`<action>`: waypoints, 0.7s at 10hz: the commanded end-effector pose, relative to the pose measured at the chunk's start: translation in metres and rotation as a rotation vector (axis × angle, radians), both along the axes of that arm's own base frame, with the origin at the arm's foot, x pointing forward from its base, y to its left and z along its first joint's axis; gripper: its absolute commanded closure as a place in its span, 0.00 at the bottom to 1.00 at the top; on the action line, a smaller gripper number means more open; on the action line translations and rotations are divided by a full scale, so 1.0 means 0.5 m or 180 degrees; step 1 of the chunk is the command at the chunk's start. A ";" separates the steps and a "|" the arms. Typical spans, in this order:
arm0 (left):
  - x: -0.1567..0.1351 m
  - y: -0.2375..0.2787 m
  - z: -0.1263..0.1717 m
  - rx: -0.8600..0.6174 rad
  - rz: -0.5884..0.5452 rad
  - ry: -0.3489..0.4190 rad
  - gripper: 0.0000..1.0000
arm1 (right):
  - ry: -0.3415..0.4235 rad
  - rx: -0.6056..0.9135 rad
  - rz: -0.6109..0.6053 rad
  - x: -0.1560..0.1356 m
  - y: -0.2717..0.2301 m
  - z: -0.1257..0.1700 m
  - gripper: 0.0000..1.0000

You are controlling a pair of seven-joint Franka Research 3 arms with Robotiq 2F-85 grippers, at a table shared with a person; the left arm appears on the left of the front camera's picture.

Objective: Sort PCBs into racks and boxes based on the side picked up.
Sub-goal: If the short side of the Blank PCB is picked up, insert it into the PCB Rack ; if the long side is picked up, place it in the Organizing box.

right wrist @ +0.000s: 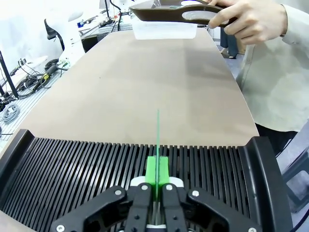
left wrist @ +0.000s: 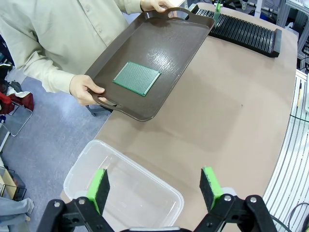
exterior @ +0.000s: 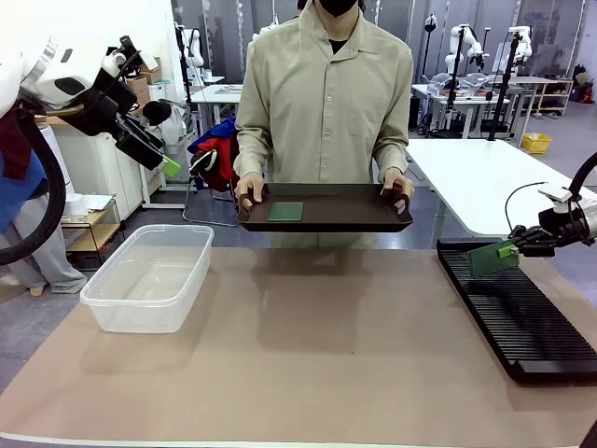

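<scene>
A person holds a dark brown tray (exterior: 364,217) by both handles over the table's far edge; one green PCB (exterior: 285,212) (left wrist: 136,78) lies flat on it. My right gripper (exterior: 511,248) (right wrist: 157,180) is shut on a second PCB (exterior: 487,259) (right wrist: 158,130), held on edge just above the far end of the black slotted rack (exterior: 522,317) (right wrist: 87,169). My left gripper (exterior: 168,164) (left wrist: 157,186) hangs open and empty, high above the clear plastic box (exterior: 149,276) (left wrist: 128,191), which holds nothing.
The person's hands (left wrist: 86,90) (right wrist: 248,19) grip the tray handles. The rack runs along the table's right side. A white table (exterior: 490,182) stands behind on the right. Brown table surface (exterior: 326,336) lies bare between box and rack.
</scene>
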State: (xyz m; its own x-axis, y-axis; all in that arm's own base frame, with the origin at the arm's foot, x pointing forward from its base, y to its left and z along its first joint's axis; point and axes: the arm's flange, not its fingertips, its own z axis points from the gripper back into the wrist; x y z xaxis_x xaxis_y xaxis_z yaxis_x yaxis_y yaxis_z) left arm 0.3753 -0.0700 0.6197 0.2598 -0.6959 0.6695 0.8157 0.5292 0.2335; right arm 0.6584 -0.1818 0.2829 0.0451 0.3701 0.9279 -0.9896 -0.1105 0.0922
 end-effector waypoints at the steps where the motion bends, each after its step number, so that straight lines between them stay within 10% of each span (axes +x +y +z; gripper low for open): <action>1: 0.000 0.003 -0.001 0.0028 -0.0052 0.0013 0.00 | -0.0079 0.0052 0.0038 0.011 0.004 -0.010 0.98; 7: 0.000 0.003 -0.001 0.0028 -0.0052 0.0013 0.00 | -0.0143 0.0154 0.0133 0.001 0.005 -0.037 0.98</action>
State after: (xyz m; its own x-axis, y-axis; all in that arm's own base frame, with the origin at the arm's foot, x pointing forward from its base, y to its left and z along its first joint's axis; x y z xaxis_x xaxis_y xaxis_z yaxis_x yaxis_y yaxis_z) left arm 0.3753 -0.0700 0.6197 0.2598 -0.6959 0.6695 0.8157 0.5292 0.2335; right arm 0.6575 -0.1798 0.2699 0.0087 0.3472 0.9378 -0.9883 -0.1397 0.0609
